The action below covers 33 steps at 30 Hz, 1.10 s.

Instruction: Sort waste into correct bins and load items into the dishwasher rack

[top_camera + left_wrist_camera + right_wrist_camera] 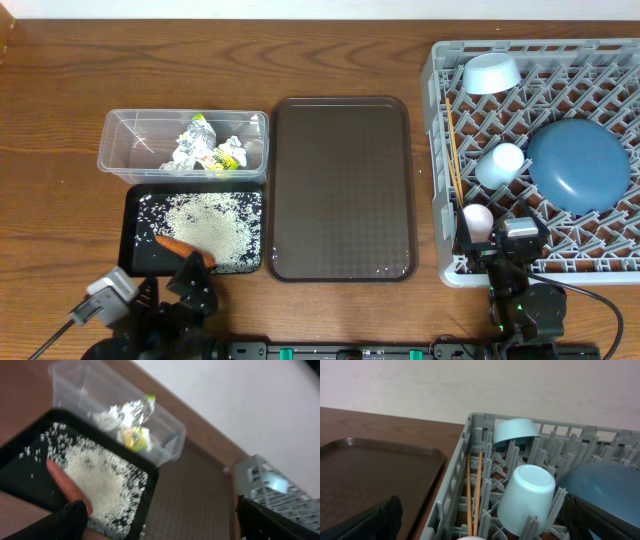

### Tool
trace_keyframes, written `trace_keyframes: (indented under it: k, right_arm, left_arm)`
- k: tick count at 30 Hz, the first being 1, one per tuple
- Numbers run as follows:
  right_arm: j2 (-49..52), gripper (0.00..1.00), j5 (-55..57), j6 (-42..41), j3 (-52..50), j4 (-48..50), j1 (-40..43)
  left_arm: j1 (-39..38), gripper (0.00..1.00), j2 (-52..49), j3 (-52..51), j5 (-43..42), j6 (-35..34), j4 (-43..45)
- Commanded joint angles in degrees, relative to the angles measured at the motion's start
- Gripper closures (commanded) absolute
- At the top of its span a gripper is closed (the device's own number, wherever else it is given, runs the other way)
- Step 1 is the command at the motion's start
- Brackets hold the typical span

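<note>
The grey dishwasher rack (440, 100) at the right holds the dark blue plate (578, 165), light blue cup (500, 163), pink cup (478, 220), pale blue bowl (491, 73) and chopsticks (454, 150). In the clear tub (112, 140) lie white tissue (190, 150) and a yellow-green wrapper (222, 157). Rice (210, 228) and the carrot (183, 248) are in the black tray (135, 235). My left gripper (159, 527) hangs open over that tray's near edge. My right gripper (482, 525) stands open at the rack's front left, holding nothing.
The large dark brown serving tray (342, 188) lies between the bins and the rack, with a few stray grains near its front edge. Bare wooden table surrounds everything, and a pale wall runs behind it.
</note>
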<state>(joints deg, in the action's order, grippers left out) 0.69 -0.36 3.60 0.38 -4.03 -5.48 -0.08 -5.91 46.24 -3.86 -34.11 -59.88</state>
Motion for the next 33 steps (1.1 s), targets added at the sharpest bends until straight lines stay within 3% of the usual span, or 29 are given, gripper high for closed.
trace_keyframes:
  k: [1, 6, 10, 20, 25, 29, 33]
  right_arm:
    - [-0.4, 0.01, 0.1, 0.6, -0.1, -0.3, 0.3]
    - [-0.4, 0.01, 0.1, 0.6, -0.1, -0.3, 0.3]
    - [-0.4, 0.01, 0.1, 0.6, -0.1, -0.3, 0.3]
    - [-0.4, 0.01, 0.1, 0.6, -0.1, -0.3, 0.3]
    - [-0.4, 0.01, 0.1, 0.6, -0.1, -0.3, 0.3]
    - [-0.4, 0.01, 0.1, 0.6, -0.1, -0.3, 0.3]
    - [-0.4, 0.01, 0.1, 0.6, -0.1, -0.3, 0.3]
  left_arm:
    - [0.0, 0.03, 3.2, -4.9, 0.9, -1.8, 1.8]
    - [0.0, 0.03, 5.7, -11.4, 0.9, -2.0, 5.2]
    - [-0.1, 0.03, 5.8, -15.9, 1.0, -1.9, 12.9]
    - [-0.1, 0.03, 5.8, -33.2, 0.9, -1.9, 53.3]
    - [-0.1, 0.03, 5.8, -41.3, 0.9, -1.9, 65.5]
    - [-0.3, 0.02, 5.8, -45.9, 0.9, -1.9, 69.2]
    - [-0.6, 0.03, 5.8, -46.0, 0.9, 1.6, 67.0]
